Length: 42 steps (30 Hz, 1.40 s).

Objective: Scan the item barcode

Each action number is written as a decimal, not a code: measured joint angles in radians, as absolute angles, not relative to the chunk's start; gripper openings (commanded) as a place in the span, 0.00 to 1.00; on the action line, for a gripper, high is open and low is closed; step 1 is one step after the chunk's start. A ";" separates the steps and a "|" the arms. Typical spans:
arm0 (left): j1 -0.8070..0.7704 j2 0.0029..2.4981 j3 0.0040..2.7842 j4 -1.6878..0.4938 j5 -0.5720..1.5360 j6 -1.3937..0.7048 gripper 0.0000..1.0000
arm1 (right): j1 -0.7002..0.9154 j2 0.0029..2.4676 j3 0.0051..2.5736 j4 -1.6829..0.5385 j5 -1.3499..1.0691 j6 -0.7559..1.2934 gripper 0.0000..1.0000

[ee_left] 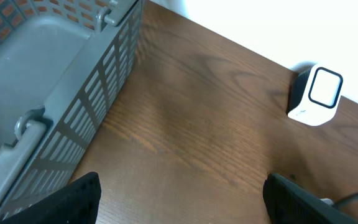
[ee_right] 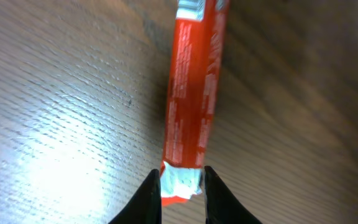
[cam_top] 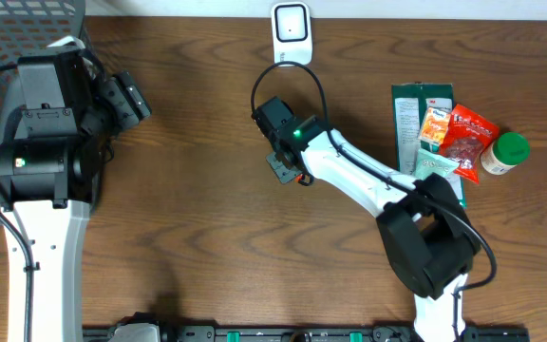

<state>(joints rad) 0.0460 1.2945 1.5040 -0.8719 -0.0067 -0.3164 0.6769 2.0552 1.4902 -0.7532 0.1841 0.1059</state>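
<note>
A long red snack packet (ee_right: 191, 93) with a silver crimped end lies on the wooden table, stretching away from my right gripper (ee_right: 180, 174). Both right fingers are part open just above that crimped end, not gripping it. In the overhead view the right gripper (cam_top: 283, 163) sits at mid table and hides nearly all of the packet. The white barcode scanner (cam_top: 291, 28) stands at the table's far edge, also seen as the scanner (ee_left: 316, 96) from the left wrist. My left gripper (ee_left: 182, 202) is open above bare wood at the left gripper (cam_top: 131, 100), holding nothing.
A grey plastic basket (cam_top: 17, 28) stands at the far left, its slatted wall (ee_left: 98, 93) close to the left gripper. At the right lie a green box (cam_top: 424, 100), an orange packet (cam_top: 435, 123), a red bag (cam_top: 468, 138) and a green-lidded jar (cam_top: 506, 152).
</note>
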 measured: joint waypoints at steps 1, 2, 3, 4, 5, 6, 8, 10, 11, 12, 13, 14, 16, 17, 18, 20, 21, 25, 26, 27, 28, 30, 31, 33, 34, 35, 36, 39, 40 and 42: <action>0.046 1.295 1.504 -0.872 -0.006 -0.316 0.84 | 0.674 2.066 1.490 -0.752 0.174 0.105 0.13; 0.046 1.295 1.504 -0.872 -0.007 -0.316 0.84 | 0.672 2.073 1.490 -0.751 0.170 0.106 0.12; 0.046 1.295 1.504 -0.872 -0.007 -0.316 0.84 | 0.671 2.081 1.490 -0.749 0.162 0.106 0.12; 0.046 1.295 1.504 -0.872 -0.006 -0.316 0.84 | 0.671 2.087 1.490 -0.747 0.153 0.106 0.11; 0.046 1.295 1.504 -0.872 -0.006 -0.316 0.84 | 0.671 2.090 1.490 -0.744 0.148 0.105 0.11; 0.046 1.295 1.504 -0.872 -0.007 -0.316 0.84 | 0.671 2.094 1.490 -0.743 0.146 0.105 0.11; 0.046 1.295 1.504 -0.872 -0.007 -0.316 0.84 | 0.671 2.099 1.490 -0.741 0.141 0.105 0.17; 0.046 1.295 1.504 -0.872 -0.007 -0.316 0.84 | 0.671 2.110 1.490 -0.737 0.136 0.108 0.23; 0.046 1.295 1.504 -0.872 -0.007 -0.316 0.84 | 0.671 2.114 1.490 -0.736 0.136 0.105 0.24; 0.046 1.295 1.504 -0.872 -0.006 -0.316 0.84 | 0.671 2.117 1.490 -0.733 0.135 0.104 0.24; 0.046 1.295 1.504 -0.872 -0.007 -0.316 0.84 | 0.671 2.118 1.490 -0.732 0.134 0.104 0.24; 0.046 1.295 1.504 -0.872 -0.007 -0.316 0.84 | 0.671 2.118 1.491 -0.729 0.134 0.102 0.24; 0.046 1.295 1.504 -0.872 -0.007 -0.316 0.84 | 0.671 2.118 1.491 -0.720 0.134 0.102 0.22; 0.046 1.295 1.504 -0.872 -0.007 -0.316 0.84 | 0.670 2.119 1.491 -0.715 0.134 0.102 0.22; 0.046 1.295 1.504 -0.872 -0.007 -0.316 0.84 | 0.670 2.119 1.491 -0.714 0.136 0.102 0.24; 0.046 1.295 1.504 -0.872 -0.007 -0.316 0.84 | 0.669 2.119 1.491 -0.714 0.135 0.101 0.25; 0.046 1.295 1.504 -0.872 -0.007 -0.316 0.84 | 0.669 2.119 1.491 -0.714 0.138 0.101 0.25; 0.046 1.295 1.504 -0.872 -0.007 -0.316 0.84 | 0.669 2.119 1.493 -0.715 0.149 0.101 0.26; 0.046 1.295 1.504 -0.872 -0.007 -0.316 0.84 | 0.669 2.119 1.496 -0.717 0.152 0.101 0.27; 0.046 1.295 1.504 -0.872 -0.007 -0.316 0.84 | 0.669 2.119 1.498 -0.719 0.154 0.101 0.27; 0.046 1.295 1.504 -0.872 -0.007 -0.316 0.84 | 0.669 2.119 1.503 -0.721 0.154 0.101 0.27; 0.046 1.295 1.504 -0.872 -0.007 -0.316 0.84 | 0.669 2.118 1.514 -0.721 0.156 0.101 0.27; 0.046 1.295 1.504 -0.872 -0.007 -0.316 0.84 | 0.669 2.118 1.518 -0.722 0.157 0.101 0.27; 0.046 1.295 1.504 -0.872 -0.007 -0.316 0.84 | 0.669 2.118 1.524 -0.720 0.158 0.101 0.27; 0.046 1.295 1.504 -0.872 -0.007 -0.316 0.84 | 0.669 2.117 1.525 -0.721 0.158 0.101 0.28; 0.046 1.295 1.504 -0.872 -0.007 -0.316 0.84 | 0.669 2.117 1.525 -0.722 0.158 0.101 0.28; 0.046 1.295 1.504 -0.872 -0.007 -0.316 0.84 | 0.669 2.117 1.525 -0.723 0.158 0.101 0.29; 0.046 1.295 1.504 -0.872 -0.007 -0.316 0.84 | 0.664 2.117 1.525 -0.726 0.158 0.095 0.30; 0.046 1.295 1.504 -0.872 -0.007 -0.316 0.84 | 0.662 2.117 1.525 -0.725 0.161 0.093 0.30; 0.046 1.295 1.504 -0.872 -0.007 -0.316 0.84 | 0.659 2.117 1.525 -0.722 0.176 0.089 0.29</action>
